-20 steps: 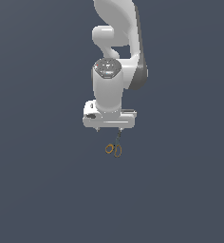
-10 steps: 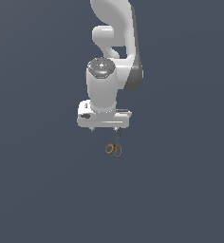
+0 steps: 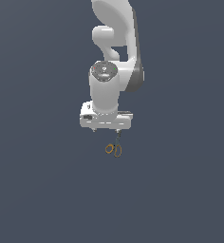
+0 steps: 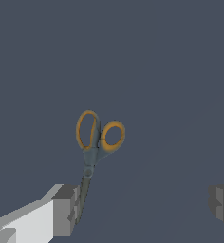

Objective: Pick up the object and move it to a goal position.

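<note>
Item: scissors [image 3: 114, 148] [image 4: 96, 147]. Small pair, two orange ring handles, thin dark blades. Lies on the plain dark grey tabletop [image 3: 38, 190]. In the exterior view the rings sit just below the end effector [image 3: 106, 129], slightly toward that view's right of its centre line; the blades run from the rings up toward the end effector's underside.

Item: end effector [image 4: 142, 209]. White body, grey finger pads [image 4: 65, 209]. Released: jaws spread wide, with a broad gap between the two pads in the wrist view. Nothing is gripped. The scissors' blade tip lies right alongside the inner face of one pad; whether it touches cannot be told. The other pad stands well apart from the scissors. The ring handles lie beyond the pads, outside the gap.

Item: arm [image 3: 115, 57]. White, grey joints, rising from the end effector to the upper edge of the exterior view, wrist pointing down over the scissors.
</note>
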`<state>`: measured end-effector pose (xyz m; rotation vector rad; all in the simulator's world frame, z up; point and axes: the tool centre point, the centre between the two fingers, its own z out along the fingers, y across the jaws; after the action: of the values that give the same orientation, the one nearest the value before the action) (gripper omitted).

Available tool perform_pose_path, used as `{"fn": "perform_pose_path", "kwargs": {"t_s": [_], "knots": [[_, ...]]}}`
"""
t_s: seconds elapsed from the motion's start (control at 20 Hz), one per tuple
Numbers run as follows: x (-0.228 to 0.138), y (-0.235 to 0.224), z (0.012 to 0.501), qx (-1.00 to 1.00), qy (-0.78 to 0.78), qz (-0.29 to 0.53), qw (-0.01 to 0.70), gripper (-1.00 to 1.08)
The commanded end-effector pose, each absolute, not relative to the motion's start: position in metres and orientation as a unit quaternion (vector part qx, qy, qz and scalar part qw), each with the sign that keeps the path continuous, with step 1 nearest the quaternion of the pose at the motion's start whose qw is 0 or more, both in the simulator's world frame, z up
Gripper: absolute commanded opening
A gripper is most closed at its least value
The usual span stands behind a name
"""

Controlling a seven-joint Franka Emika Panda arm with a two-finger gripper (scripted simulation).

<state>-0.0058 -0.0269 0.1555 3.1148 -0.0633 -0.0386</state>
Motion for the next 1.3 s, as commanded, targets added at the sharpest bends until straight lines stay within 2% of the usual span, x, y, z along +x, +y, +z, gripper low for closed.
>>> {"fn": "perform_pose_path", "kwargs": {"t_s": [0.0, 0.8, 1.25], "knots": [[-0.007, -0.022, 0.149, 0.999, -0.034, -0.012, 0.012, 1.00], [-0.027, 0.025, 0.082, 0.982, -0.189, -0.003, 0.002, 1.00], [-0.037, 0.038, 0.061, 0.971, -0.240, 0.000, 0.000, 1.00]]}}
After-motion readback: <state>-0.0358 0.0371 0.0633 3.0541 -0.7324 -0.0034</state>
